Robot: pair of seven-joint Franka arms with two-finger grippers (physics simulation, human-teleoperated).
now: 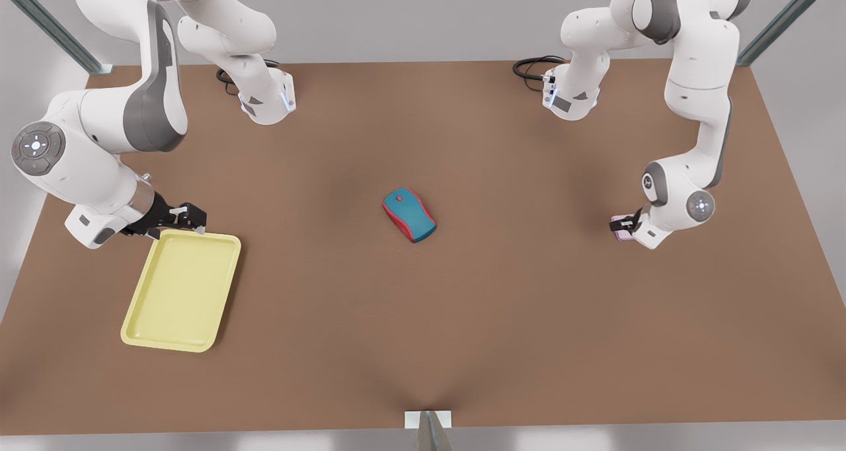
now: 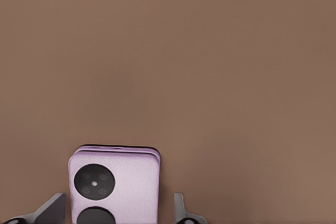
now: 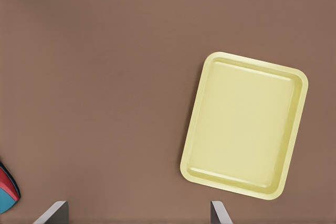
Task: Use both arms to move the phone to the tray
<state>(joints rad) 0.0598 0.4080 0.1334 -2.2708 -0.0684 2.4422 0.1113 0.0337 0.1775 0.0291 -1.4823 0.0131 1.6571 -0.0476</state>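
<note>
Pink and nearly square, the phone (image 1: 621,228) lies flat on the brown surface (image 1: 462,305) at the right of the front view, well apart from the tray (image 1: 182,291), which sits in the lower left. My left fingers (image 2: 50,211) stand spread on either side of the phone (image 2: 114,184), one pad off each of its long edges with a gap showing, so they are open around it and have hold of nothing; in the front view this left gripper (image 1: 621,225) hangs low over the phone. My right gripper (image 1: 192,218) hovers at the tray's far rim on the left side of the front view, its fingers (image 3: 52,214) wide apart and empty above the bare surface, with the yellow tray (image 3: 244,124) beyond them. Midway between the two, at the centre of the front view, rests a teal-and-red mouse (image 1: 409,214).
</note>
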